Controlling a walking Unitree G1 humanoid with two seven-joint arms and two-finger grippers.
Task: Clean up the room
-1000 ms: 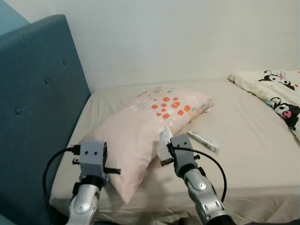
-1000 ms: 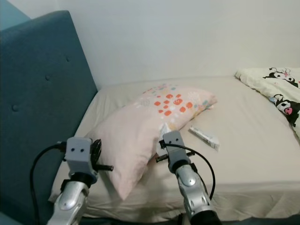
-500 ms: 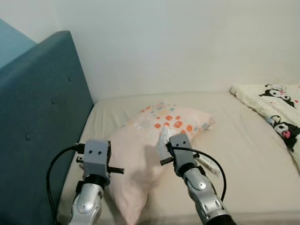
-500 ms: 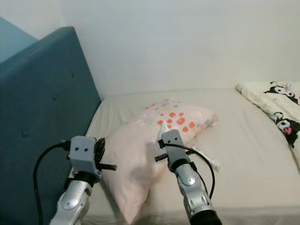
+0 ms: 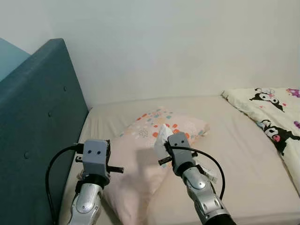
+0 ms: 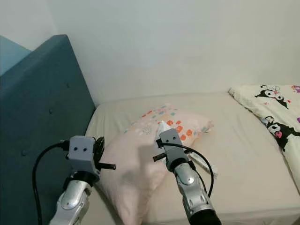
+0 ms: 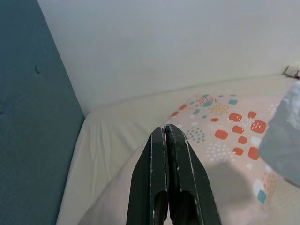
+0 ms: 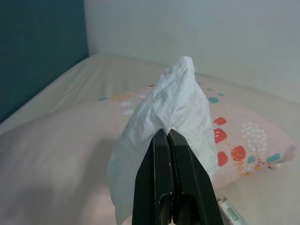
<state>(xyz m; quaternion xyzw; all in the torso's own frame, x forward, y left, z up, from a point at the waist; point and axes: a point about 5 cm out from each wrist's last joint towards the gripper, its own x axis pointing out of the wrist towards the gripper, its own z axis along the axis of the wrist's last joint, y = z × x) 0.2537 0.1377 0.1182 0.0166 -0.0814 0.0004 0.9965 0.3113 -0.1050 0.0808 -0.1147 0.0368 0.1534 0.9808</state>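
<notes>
Tissue point(image 8: 164, 108) higher in right end effector point(image 8: 168, 133)

No legible text, label, brand, number or sign on any surface; print on the small box point(image 8: 230, 209) by the right gripper point(image 8: 167, 136) is unreadable.

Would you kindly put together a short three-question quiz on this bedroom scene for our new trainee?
1. True or false: the right gripper is shut on a white tissue.
2. What lies under both raised grippers? A) a pink pillow B) a wooden chair C) a laundry basket
3. Fill in: the left gripper is shut and holds ____.

Key: 1 true; 2 A; 3 nothing. The cartoon-print blanket lies on the bed's right side, apart from the pillow.
</notes>
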